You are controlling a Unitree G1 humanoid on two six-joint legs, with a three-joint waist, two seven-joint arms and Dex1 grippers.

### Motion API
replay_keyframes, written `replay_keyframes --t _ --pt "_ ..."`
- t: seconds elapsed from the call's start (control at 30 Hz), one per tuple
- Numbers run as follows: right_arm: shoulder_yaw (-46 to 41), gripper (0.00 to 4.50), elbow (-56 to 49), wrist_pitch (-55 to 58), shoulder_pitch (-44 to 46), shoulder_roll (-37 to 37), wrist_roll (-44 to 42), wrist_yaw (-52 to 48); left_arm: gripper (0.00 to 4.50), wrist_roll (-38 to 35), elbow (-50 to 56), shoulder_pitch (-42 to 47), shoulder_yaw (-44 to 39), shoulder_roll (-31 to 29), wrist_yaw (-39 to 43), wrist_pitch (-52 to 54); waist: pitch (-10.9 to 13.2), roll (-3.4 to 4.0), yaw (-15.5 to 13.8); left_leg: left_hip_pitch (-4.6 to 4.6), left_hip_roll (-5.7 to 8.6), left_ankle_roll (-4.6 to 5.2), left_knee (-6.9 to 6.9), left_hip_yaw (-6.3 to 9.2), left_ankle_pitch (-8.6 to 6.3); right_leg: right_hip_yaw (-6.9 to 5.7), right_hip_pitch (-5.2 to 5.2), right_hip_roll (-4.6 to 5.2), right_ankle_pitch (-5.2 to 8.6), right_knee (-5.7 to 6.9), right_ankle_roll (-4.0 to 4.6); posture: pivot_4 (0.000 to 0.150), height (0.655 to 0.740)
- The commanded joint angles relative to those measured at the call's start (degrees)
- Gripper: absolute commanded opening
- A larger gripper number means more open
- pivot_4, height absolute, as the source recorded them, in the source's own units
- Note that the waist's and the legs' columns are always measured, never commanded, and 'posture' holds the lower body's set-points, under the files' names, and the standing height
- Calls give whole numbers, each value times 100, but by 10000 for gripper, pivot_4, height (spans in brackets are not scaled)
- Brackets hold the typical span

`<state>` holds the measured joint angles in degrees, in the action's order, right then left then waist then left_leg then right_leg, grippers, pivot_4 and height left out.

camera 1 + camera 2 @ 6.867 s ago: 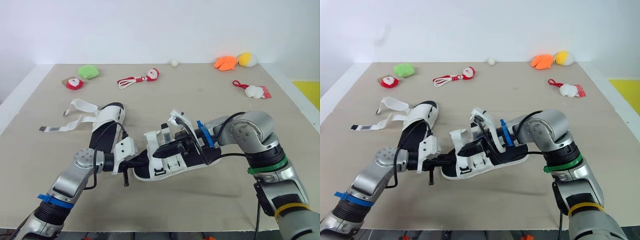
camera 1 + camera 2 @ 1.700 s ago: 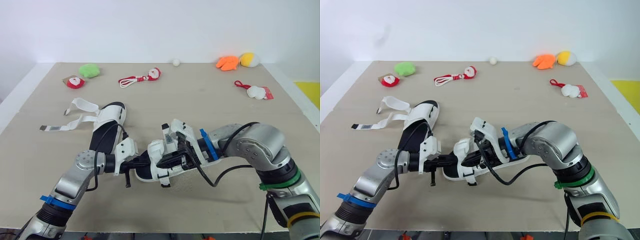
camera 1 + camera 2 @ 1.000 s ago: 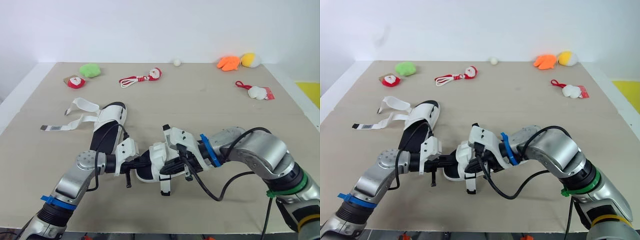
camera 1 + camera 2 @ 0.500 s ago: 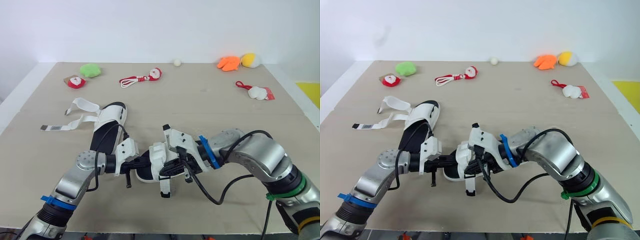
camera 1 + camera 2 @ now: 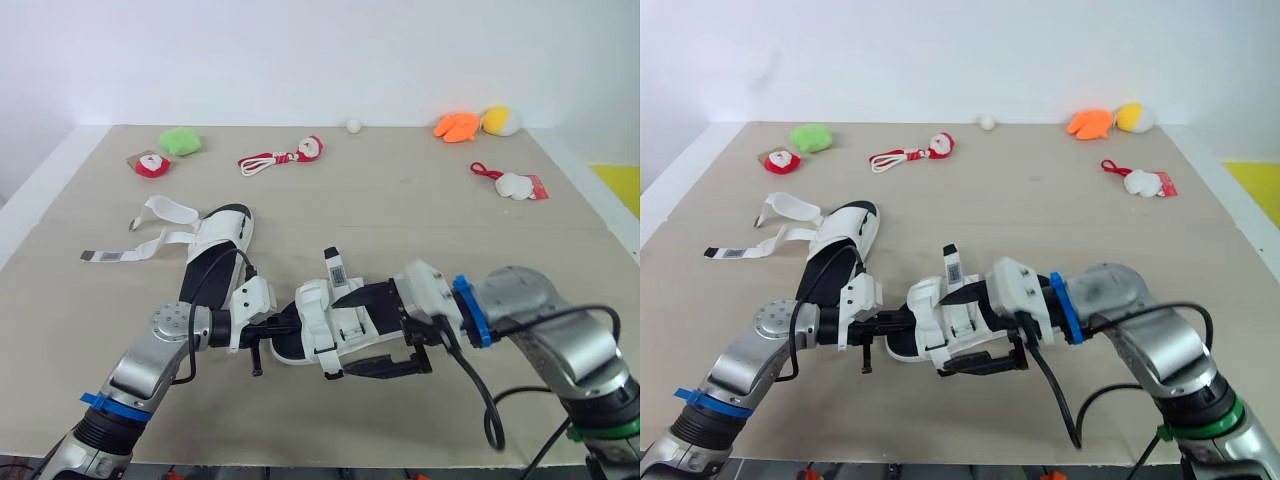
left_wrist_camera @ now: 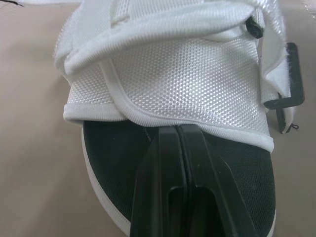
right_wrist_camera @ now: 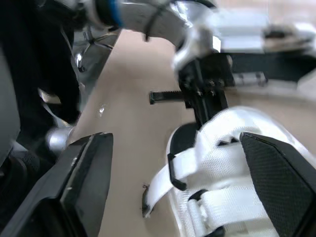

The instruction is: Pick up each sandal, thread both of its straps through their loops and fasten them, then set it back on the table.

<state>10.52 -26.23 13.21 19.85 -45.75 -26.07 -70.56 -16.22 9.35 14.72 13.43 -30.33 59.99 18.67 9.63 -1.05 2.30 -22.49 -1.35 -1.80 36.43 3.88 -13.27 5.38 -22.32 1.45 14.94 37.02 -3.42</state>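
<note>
Overhead, the sandal [image 5: 325, 328] lies lengthwise between both arms — the left pincer [image 5: 283, 327] at one end, the right pincer [image 5: 372, 332] gaping astride the other, bare bench [image 5: 420, 200] beyond it. Left wrist: fingers [image 6: 163, 197] pressed together on the black footbed [image 6: 108, 163], tips at the white upper [image 6: 173, 74]'s hem. Right wrist: straps [image 7: 217, 202] dead ahead between parted fingers [image 7: 84, 182].

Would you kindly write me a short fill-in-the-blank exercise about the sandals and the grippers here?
1. The ___ gripper is shut on the near sandal's black sole.
2. The right gripper is at the near sandal with its jaws ___.
3. The far sandal lies on the table, its unfastened straps trailing toward the robot's ___.

Missing words: left; open; left.
</note>
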Motion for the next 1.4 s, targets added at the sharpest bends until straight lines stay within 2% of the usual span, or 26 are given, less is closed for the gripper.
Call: replay_keyframes --t 0.03,0.1,0.17,0.23,0.3,0.47,0.57,0.73,0.9,1.07,1.37,1.4 --pt "-192 44479 1003 -3582 -271 262 1169 -339 0 174 -269 -187 285 -62 25 172 1 -2 10 2 1 -1 0 -1 1 1 3 1 -1 0 -1 1500 7400" --pt "-117 44479 2033 -6270 -221 398 1881 -333 0 174 -283 -187 292 -60 32 163 1 -1 18 7 1 -6 3 -8 3 6 5 2 -6 0 -3 1500 7400" --pt "1 44479 2920 -8109 5 491 2441 -124 0 179 -295 -176 305 -50 34 158 3 -1 29 17 1 -6 3 -16 4 12 12 2 -8 0 -3 1500 7400" --pt "57 44479 3741 -9538 314 634 2893 182 0 181 -306 -155 313 -37 36 160 3 1 33 28 -1 -6 1 -32 4 28 15 1 -12 1 -1 1500 7400" --pt "-57 44479 4211 -10407 553 787 3372 530 0 182 -315 -132 313 -34 43 161 3 0 33 42 -4 -7 1 -41 5 39 21 0 -17 2 2 1500 7400" --pt "-496 44479 4201 -10571 739 1005 4644 1722 0 178 -298 -131 319 -53 51 169 2 0 27 53 -3 -11 1 -43 7 50 33 0 -22 4 10 1500 7400" --pt "-594 44479 4019 -10571 709 1086 5569 2494 0 169 -273 -134 320 -43 38 186 1 -1 27 56 -1 -11 1 -45 7 53 33 1 -36 5 35 1500 7400" --pt "-640 44479 3731 -10571 642 1116 7304 3795 0 167 -251 -157 316 -43 16 193 0 0 27 61 1 -13 1 -46 9 55 33 0 -32 10 31 1500 7400" --pt "-834 44479 3501 -10571 646 1329 8650 4966 0 157 -232 -175 312 -60 11 206 -1 -1 31 72 2 -14 1 -51 9 60 39 -1 -29 11 28 1500 7400" --pt "-836 44479 3279 -10492 652 1546 9446 5812 0 154 -237 -161 329 -59 4 207 -2 -2 40 110 0 -14 -1 -58 9 71 68 -4 -5 15 37 1500 7400" --pt "-150 44479 2937 -9901 680 1090 10346 7345 0 154 -263 -144 315 -69 8 207 -3 -5 40 113 1 -14 -2 -62 9 77 71 -3 -3 15 38 1500 7400" --pt "-45 42159 2901 -9805 683 1013 10413 7493 0 153 -259 -148 313 -69 4 208 -3 -5 40 114 1 -14 -2 -62 9 78 71 -3 -2 15 39 1500 7400"
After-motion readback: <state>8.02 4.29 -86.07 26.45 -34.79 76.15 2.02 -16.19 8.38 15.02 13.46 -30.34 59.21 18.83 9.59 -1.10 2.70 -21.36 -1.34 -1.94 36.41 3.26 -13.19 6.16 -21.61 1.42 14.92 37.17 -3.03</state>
